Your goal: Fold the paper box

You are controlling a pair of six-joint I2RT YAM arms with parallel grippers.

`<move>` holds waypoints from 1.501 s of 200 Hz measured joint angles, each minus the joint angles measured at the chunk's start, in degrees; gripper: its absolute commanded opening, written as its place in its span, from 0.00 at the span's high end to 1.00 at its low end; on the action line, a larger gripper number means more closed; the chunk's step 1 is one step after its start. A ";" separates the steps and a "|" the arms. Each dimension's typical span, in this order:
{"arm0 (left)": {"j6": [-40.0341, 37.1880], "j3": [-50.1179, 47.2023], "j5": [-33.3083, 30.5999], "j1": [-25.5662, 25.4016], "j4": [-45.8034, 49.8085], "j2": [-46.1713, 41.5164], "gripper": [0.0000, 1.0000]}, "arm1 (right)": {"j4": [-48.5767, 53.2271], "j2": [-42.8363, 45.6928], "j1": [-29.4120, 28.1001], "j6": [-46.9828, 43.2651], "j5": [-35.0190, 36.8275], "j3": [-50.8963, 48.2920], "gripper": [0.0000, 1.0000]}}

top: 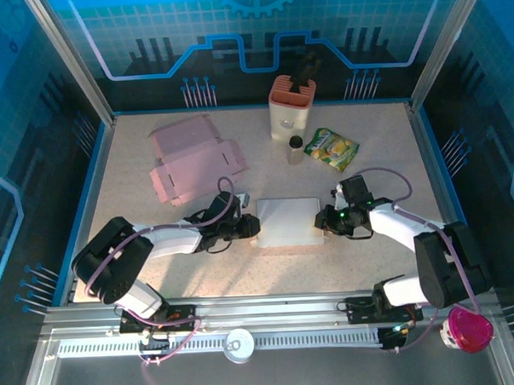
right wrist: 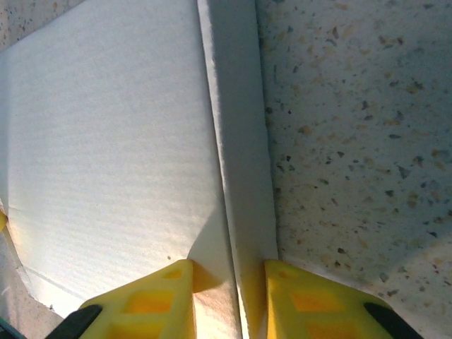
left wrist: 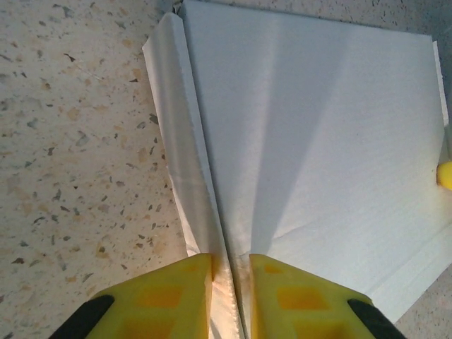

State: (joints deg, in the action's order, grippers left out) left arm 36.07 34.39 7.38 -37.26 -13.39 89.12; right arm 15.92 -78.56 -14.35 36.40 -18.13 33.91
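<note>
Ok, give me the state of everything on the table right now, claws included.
white box, lying flat, both side flaps lifted.
left claw, part open around the white box's left flap.
right claw, straddling the right flap, not yet tight.
pink box, unfolded flat, untouched.
snack packet, lying flat.
small jar, upright, capped.

Right gripper at bottom edge, yellow fingers straddling narrow shaded side flap of white paper box. Flap runs up frame between jaws; whether pads press it unclear. Broad box panel at picture left, speckled table at picture right.
</note>
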 measured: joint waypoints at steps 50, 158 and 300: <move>0.04 -0.68 0.04 0.26 -0.72 -0.37 0.84 | 0.20 -0.09 0.79 -2.25 -0.61 0.24 0.33; 3.06 -7.28 6.12 5.73 -11.93 -0.68 0.86 | -9.11 -3.19 3.80 -3.82 -15.45 -0.22 0.20; 4.22 -9.42 8.55 8.28 -17.20 0.52 0.69 | -32.59 -6.95 -0.57 11.72 -23.67 -5.33 0.49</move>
State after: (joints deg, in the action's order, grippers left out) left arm 40.29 24.97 15.92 -28.97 -30.59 89.65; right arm -16.67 -85.52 -14.92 48.12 -41.80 28.58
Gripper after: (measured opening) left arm 0.257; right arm 0.555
